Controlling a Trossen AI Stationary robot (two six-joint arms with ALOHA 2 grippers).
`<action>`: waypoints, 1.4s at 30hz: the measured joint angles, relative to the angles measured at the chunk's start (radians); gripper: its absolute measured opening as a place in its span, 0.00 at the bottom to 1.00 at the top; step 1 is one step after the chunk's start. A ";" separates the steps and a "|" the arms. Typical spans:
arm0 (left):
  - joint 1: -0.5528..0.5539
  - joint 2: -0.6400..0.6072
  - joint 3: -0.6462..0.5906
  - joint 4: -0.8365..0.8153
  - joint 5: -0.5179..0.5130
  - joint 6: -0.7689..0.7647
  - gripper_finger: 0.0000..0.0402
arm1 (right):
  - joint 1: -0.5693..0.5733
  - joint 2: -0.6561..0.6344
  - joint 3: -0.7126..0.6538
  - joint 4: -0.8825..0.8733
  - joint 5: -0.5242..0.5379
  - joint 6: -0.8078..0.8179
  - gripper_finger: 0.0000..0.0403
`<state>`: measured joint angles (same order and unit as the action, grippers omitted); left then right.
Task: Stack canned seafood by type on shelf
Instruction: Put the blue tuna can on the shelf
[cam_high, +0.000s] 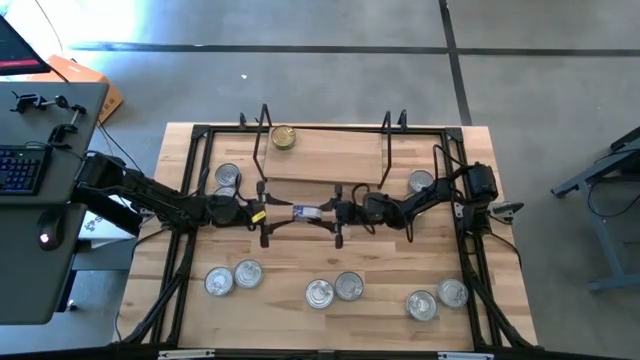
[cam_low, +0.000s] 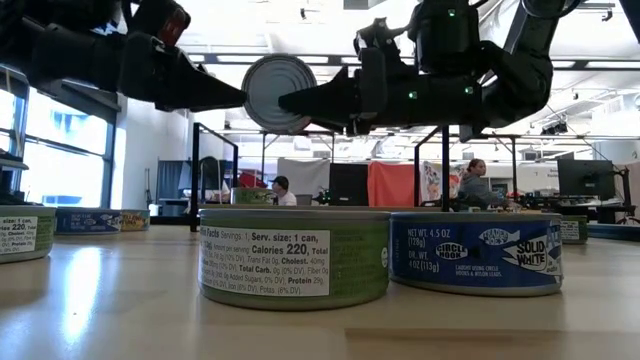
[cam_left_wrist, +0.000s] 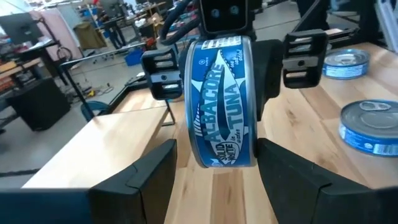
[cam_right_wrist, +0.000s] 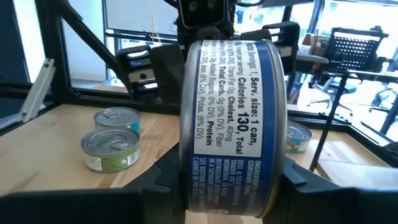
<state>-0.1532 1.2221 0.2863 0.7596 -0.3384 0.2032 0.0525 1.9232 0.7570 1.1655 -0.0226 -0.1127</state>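
The blue tuna tin (cam_high: 308, 212) hangs on edge above mid-bench, before the shelf (cam_high: 325, 160): right end effector (cam_high: 337, 212) clamps its flat faces, left end effector (cam_high: 268, 213) spread wide around it, likely a handover.

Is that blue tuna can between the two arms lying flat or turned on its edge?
On its edge, in mid-air: the blue tuna can shows its label band upright, and the low view shows its round lid facing sideways.

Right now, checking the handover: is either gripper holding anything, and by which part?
The right gripper holds the blue-labelled round albacore tuna tin on edge across its flat faces; the left gripper straddles it, open.
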 joint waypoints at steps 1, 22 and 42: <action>0.000 0.000 0.000 0.006 0.001 -0.007 0.52 | 0.000 0.000 0.000 0.006 -0.002 0.000 0.30; 0.035 0.001 -0.001 0.064 0.191 -0.108 0.52 | 0.004 -0.065 0.003 -0.077 -0.030 -0.053 0.30; 0.043 0.141 -0.001 0.187 0.127 0.016 0.66 | -0.007 -0.065 0.060 -0.207 -0.013 -0.053 0.30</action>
<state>-0.1102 1.3630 0.2855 0.9465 -0.2110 0.2195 0.0457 1.8580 0.8172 0.9581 -0.0358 -0.1658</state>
